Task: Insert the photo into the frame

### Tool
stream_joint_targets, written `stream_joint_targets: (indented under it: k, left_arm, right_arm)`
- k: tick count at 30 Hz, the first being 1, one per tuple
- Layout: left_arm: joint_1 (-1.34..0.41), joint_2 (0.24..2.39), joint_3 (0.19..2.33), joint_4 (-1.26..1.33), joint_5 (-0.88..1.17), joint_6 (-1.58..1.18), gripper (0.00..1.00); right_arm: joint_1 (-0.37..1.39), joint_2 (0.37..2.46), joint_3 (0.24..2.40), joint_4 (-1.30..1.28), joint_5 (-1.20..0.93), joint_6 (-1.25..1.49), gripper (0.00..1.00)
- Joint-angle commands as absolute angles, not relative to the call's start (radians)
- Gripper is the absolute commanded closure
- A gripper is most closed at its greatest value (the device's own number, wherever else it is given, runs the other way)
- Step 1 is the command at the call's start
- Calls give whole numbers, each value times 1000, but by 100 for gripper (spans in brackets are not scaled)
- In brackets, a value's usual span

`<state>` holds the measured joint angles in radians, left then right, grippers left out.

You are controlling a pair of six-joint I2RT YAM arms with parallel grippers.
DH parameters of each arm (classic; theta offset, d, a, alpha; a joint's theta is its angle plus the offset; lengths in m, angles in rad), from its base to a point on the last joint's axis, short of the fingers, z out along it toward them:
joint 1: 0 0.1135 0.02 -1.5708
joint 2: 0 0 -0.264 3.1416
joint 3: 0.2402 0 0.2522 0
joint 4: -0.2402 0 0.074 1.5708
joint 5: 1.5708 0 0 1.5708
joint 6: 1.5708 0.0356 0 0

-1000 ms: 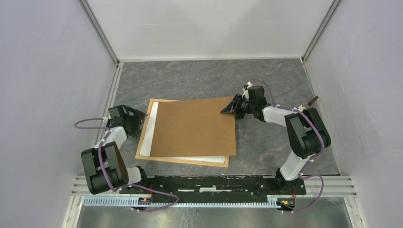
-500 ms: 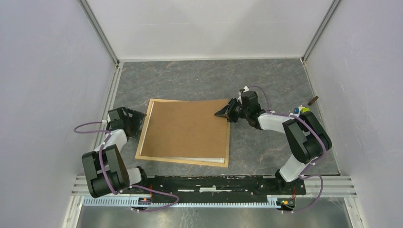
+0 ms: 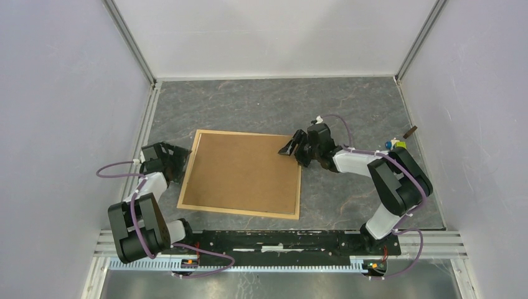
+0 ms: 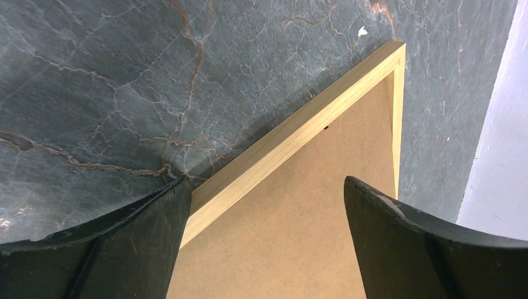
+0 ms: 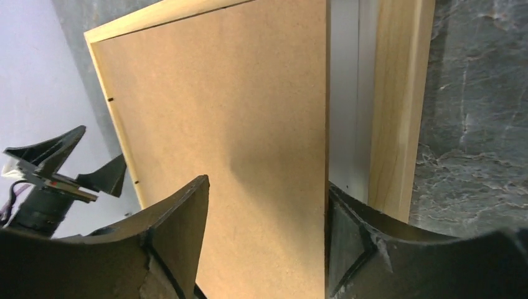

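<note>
Frame (image 4: 292, 134) flat at table centre, board (image 3: 243, 171) lying inside it; photo unseen, judged beneath the board. Left gripper (image 4: 266, 184) gaping at the 9 o'clock rail; right gripper (image 3: 291, 144) parted over the 2 o'clock corner, grasping nothing. Closing-up step; next, press the board flush.

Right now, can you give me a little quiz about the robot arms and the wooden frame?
1. Fill in: the left gripper has its jaws ____.
2. True or false: the brown backing board lies inside the frame.
3. Which one is at the frame's far right corner? A) the left gripper B) the right gripper C) neither
Key: 1 open. 2 true. 3 B.
</note>
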<state>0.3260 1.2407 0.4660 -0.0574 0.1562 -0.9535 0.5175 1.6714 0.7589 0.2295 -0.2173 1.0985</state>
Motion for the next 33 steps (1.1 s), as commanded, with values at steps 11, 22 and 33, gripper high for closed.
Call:
stream_joint_targets:
  k: [11,22,33]
  left_arm:
    - [327,1237,434,-190,113,-939,0]
    - [327,1222,431,-201,98,-927,0]
    - [327,1211,420,-210,92,-923,0]
  right_arm:
    - [528,1692,1025,-162,-157,665,10]
    - [547,1738,1128,-282,-173,531,10]
    - [548,1704,1088,-290,-186,499,10]
